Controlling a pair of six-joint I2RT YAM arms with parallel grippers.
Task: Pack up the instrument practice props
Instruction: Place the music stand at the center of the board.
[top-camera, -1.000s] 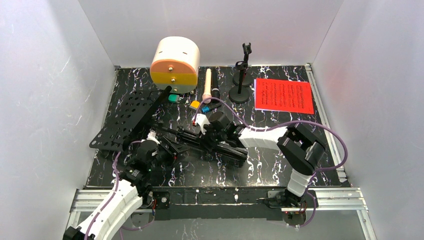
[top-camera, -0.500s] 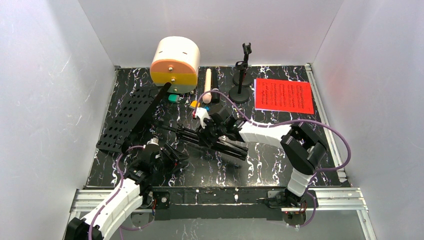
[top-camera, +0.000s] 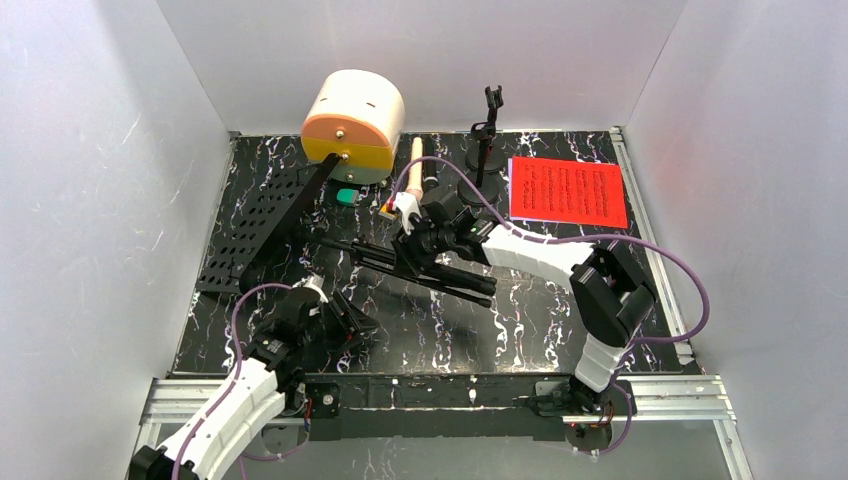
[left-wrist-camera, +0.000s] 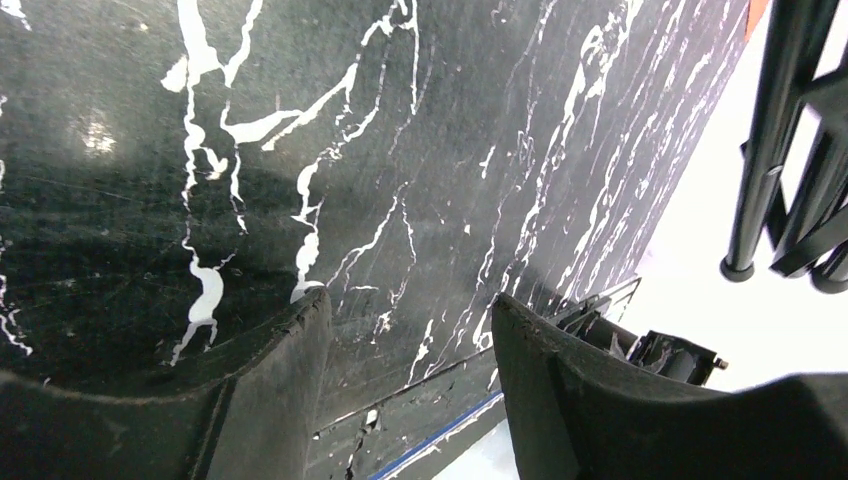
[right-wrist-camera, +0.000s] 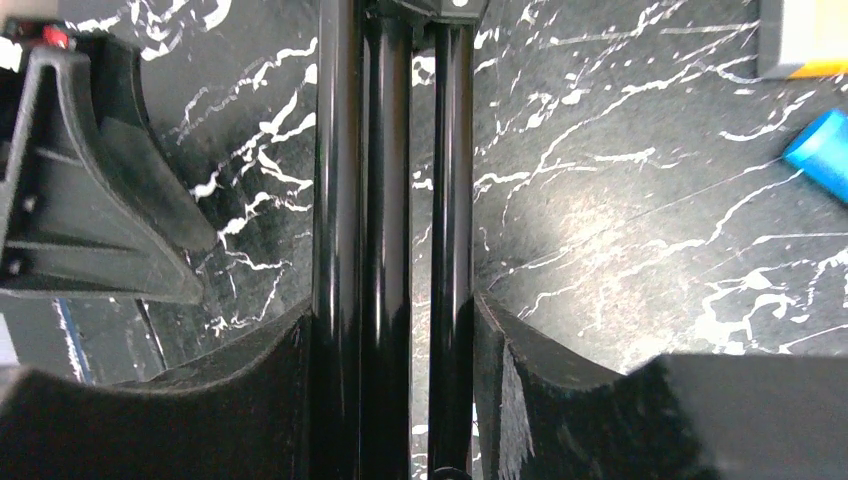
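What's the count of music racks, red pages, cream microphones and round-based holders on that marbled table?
Black perforated music rack with tripod legs: 1
Red sheet-music page: 1
Cream microphone: 1
Black round-based mic holders: 2
Total: 5

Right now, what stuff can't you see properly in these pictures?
- Top view: the print on the red page is too small to read.
- Right wrist view: the blue thing is cut off by the right edge, so I cannot tell what it is.
- Right wrist view: the tripod legs run past the top and bottom edges, so their ends are out of sight.
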